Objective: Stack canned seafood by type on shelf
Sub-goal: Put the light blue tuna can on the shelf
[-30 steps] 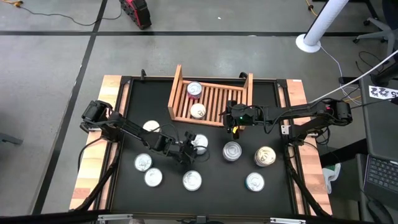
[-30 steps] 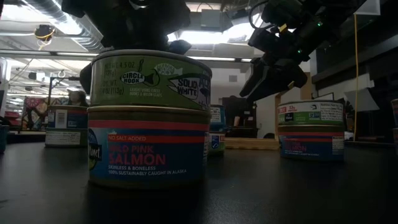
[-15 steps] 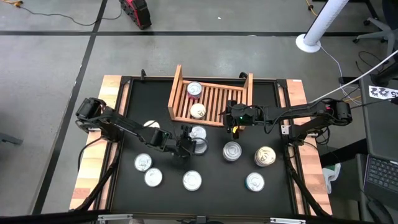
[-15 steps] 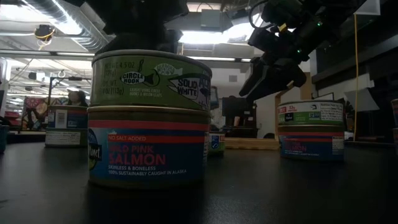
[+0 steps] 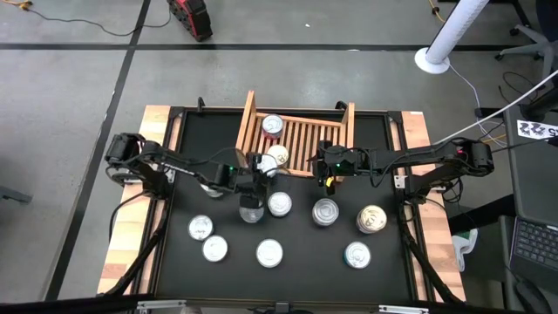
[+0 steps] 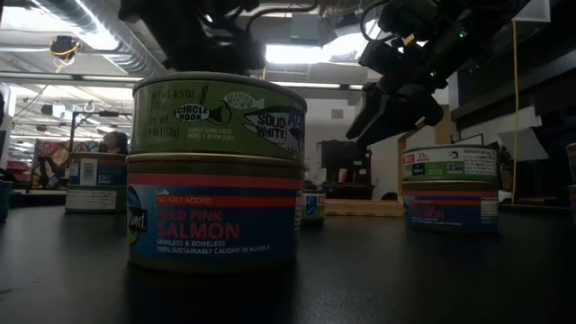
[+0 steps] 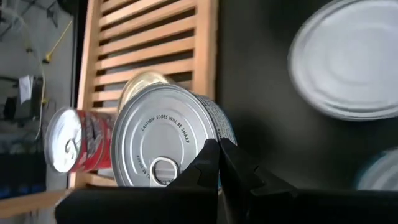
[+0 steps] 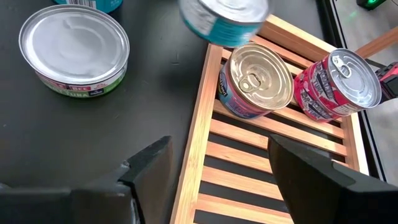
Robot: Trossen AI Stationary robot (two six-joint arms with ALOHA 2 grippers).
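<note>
My left gripper [image 5: 259, 167] is shut on a silver-lidded tin [image 7: 161, 143] with a teal side label [image 8: 224, 17], in the air over the near rail of the wooden shelf [image 5: 301, 139]. On the shelf's slats a gold-lidded tin [image 8: 255, 78] and a red tin [image 8: 339, 81] lean tilted. My right gripper [image 8: 217, 180] hovers open over the shelf's near right corner and touches nothing. Several more canned seafood tins [image 5: 325, 211] stand on the black mat nearer to me. My left gripper pinches the tin at the lid's rim [image 7: 208, 140], right beside the pull ring, between its two shut fingers. The fingers slant down from the table's left. The tin hangs clear of table and shelf, tilted, with its lid toward the wrist.
In the low view a green tin sits on a salmon tin [image 6: 216, 171] close to the camera, with another two-tin stack [image 6: 448, 184] at the right. Tins form two rows on the mat [image 5: 174, 201] near the front edge. A person [image 6: 112, 142] is far off in the room.
My left gripper has carried the tin up from the middle of the mat toward the table's far edge, to the shelf's near rail, turning as it went. Another tin stays where it was picked up. My right gripper has kept still.
</note>
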